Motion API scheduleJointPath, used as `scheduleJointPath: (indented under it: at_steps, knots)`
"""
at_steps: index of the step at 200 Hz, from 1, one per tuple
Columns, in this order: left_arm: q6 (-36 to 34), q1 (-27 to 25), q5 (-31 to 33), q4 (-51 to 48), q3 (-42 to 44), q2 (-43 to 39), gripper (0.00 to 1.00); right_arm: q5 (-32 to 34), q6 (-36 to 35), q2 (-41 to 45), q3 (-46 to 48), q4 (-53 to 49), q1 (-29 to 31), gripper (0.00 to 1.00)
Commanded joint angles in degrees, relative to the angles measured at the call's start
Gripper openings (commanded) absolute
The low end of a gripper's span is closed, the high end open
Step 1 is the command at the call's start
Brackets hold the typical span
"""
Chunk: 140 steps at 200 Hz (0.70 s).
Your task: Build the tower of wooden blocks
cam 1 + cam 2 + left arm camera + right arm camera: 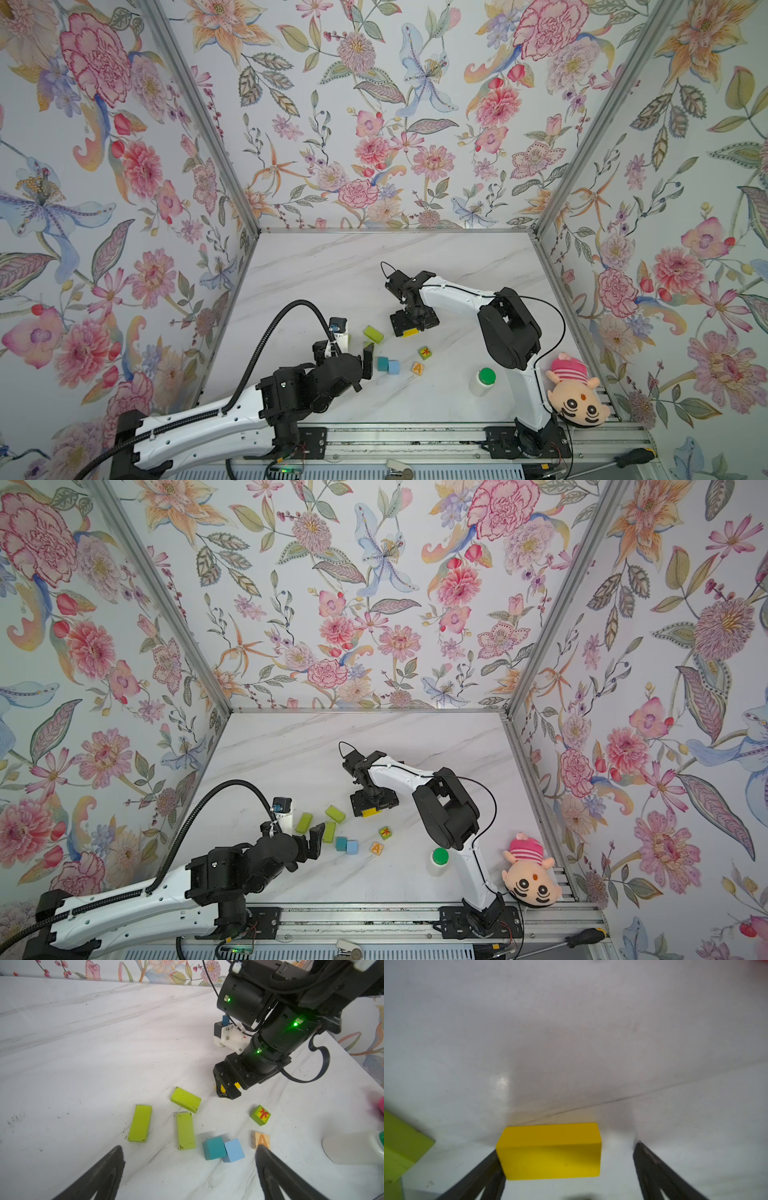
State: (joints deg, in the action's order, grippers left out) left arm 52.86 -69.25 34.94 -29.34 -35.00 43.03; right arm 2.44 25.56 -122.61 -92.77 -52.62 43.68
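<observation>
My right gripper [566, 1147] is open, low over the table around a yellow block [550, 1151]. One finger [483, 1172] touches the block and a gap separates it from the other. Both top views show this yellow block [409, 332] [371, 812]. Nearer the front lie three lime-green oblongs [140, 1123] [185, 1099] [186, 1130]. Beside them are a teal cube [214, 1148], a light-blue cube [233, 1150], a tan "A" cube [259, 1139] and a green red-marked cube [260, 1114]. My left gripper [189, 1147] hovers open and empty near them. The tower is out of view, and each block lies singly.
A white green-capped bottle [482, 380] lies at the front right by the right arm's base. A plush doll [575, 395] rests against the right wall. A screwdriver [633, 457] lies on the front rail. Floral walls close in three sides.
</observation>
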Motion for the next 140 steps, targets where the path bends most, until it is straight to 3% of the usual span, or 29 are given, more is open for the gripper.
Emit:
scheduleJointPath:
  at_steps: [1,50,140]
  knots:
    - [-2.3,1.3,-0.1,1.7,-1.2,0.8,0.99,1.3,-1.7,2.4,1.3,-0.2,-2.0,0.94]
    - [-3.8,2.5,-1.1,3.5,-2.0,2.9,0.99,0.3,-2.3,3.3,2.4,-0.1,-5.1,0.93]
    - [-5.3,3.4,-2.2,5.2,-2.8,4.5,0.99,-5.9,1.9,9.4,7.6,0.5,-5.2,0.93]
